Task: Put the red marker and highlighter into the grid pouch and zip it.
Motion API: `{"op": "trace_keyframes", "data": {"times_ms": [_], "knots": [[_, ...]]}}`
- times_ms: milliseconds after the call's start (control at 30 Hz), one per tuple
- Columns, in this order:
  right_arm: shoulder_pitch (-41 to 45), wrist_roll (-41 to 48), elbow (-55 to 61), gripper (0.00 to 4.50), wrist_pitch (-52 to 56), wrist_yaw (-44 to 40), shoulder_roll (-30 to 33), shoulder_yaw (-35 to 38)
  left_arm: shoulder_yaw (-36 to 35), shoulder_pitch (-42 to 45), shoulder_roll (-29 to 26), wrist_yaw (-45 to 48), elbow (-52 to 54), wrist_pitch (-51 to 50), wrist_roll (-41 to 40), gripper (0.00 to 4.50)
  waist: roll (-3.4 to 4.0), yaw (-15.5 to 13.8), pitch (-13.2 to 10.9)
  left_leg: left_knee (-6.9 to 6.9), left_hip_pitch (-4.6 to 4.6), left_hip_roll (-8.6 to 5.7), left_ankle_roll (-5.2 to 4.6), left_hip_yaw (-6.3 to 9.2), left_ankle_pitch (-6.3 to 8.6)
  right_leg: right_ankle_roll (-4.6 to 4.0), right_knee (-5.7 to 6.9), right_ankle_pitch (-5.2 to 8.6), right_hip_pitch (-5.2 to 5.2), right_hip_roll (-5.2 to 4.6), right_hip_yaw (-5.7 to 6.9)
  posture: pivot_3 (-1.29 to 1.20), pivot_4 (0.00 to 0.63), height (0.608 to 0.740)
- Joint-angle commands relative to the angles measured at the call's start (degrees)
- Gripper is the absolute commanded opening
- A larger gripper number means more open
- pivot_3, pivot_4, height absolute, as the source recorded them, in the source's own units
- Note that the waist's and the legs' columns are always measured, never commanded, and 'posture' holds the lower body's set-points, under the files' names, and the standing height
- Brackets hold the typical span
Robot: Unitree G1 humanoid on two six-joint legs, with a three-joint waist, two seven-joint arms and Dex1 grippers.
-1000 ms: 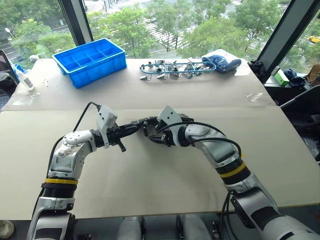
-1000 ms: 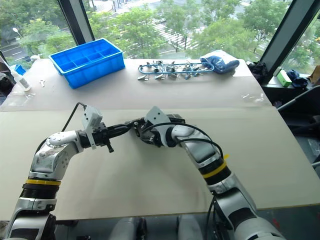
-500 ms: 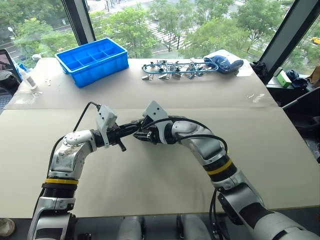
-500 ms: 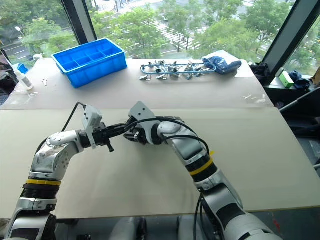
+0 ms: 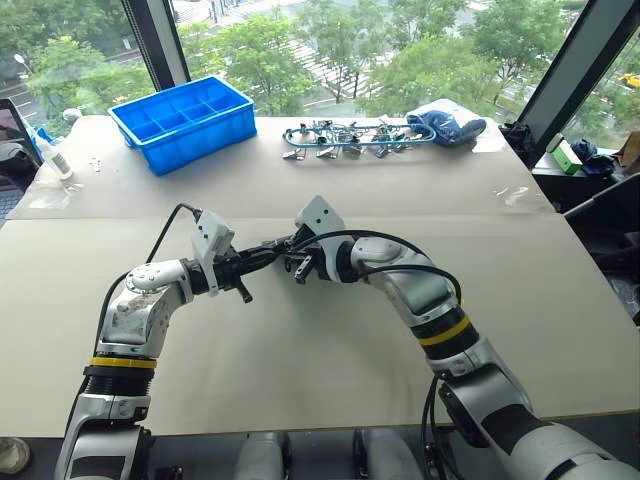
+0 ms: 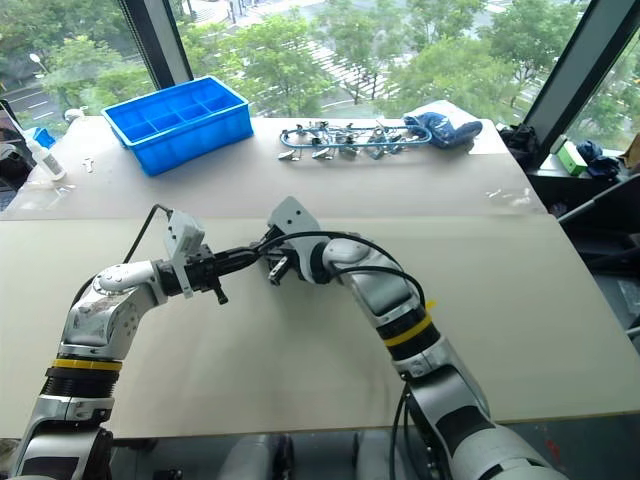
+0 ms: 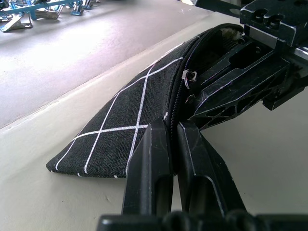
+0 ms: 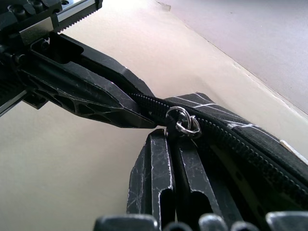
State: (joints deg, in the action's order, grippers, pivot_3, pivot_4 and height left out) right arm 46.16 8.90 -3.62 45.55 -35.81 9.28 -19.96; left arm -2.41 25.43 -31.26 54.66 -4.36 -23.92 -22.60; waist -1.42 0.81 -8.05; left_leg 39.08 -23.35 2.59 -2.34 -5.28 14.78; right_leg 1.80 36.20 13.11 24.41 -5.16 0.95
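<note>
The grid pouch (image 7: 134,110), black fabric with thin white lines, is held up off the table between my two grippers. My left gripper (image 7: 169,137) is shut on the pouch's edge at the zipper's end. My right gripper (image 8: 166,144) meets it from the other side and is shut on the zipper pull, just below the small metal ring (image 8: 185,124). In the left eye view the left gripper (image 5: 270,252) and right gripper (image 5: 298,266) nearly touch over the middle of the table. The red marker and the highlighter are hidden from view.
A blue compartment bin (image 5: 183,122) stands at the back left. A row of metal clips (image 5: 345,138) and a blue bundle (image 5: 445,122) lie along the back. A white bottle (image 5: 55,158) sits at the far left edge. The table (image 5: 330,350) is bare beige board near me.
My right gripper's fingers have closed from open onto the zipper pull, and its hand has edged toward the left gripper. The left arm has kept still.
</note>
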Motion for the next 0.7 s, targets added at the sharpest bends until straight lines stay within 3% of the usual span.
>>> {"op": "trace_keyframes", "data": {"times_ms": [33, 233, 467, 700], "knots": [[-1.95, 1.69, 7.95, 0.01, 1.65, -4.52, 4.89, -0.27, -0.5, 0.75, -0.1, 0.24, 1.34, 0.74, -0.66, 0.0, 0.0, -0.1, 0.0, 0.0, 0.0, 0.0, 0.0, 0.0, 0.0, 0.0, -0.01, 0.0, 0.0, 0.0, 0.0, 0.0, 0.15, 0.74], [-9.16, 4.97, 18.76, 0.01, 1.25, -12.83, 18.04, 1.32, -0.55, 0.37, -0.25, 0.36, 1.51, 0.65, -0.75, 0.0, -0.01, -0.29, 0.0, 0.01, -0.12, -0.08, -0.07, 0.11, 0.04, 0.04, -0.07, -0.01, -0.04, -0.02, -0.01, 0.0, 0.15, 0.74], [-15.08, 6.01, 20.4, 0.01, -1.05, -17.01, 32.1, 8.51, -0.43, 0.18, -0.6, 0.23, 1.7, 0.63, -1.06, 0.0, -0.02, -0.23, -0.01, 0.0, -0.05, -0.06, -0.08, 0.11, 0.05, 0.02, -0.27, 0.0, -0.03, 0.01, -0.06, 0.0, 0.15, 0.74], [-16.46, 7.26, 18.24, 0.01, -2.63, -17.03, 35.39, 9.99, 0.16, 0.47, -1.25, -0.07, 1.12, 1.03, -1.77, 0.0, -0.03, -0.11, -0.01, 0.0, 0.02, -0.05, -0.1, 0.11, 0.05, 0.02, -0.25, 0.01, -0.04, 0.05, -0.14, 0.0, 0.15, 0.74]]}}
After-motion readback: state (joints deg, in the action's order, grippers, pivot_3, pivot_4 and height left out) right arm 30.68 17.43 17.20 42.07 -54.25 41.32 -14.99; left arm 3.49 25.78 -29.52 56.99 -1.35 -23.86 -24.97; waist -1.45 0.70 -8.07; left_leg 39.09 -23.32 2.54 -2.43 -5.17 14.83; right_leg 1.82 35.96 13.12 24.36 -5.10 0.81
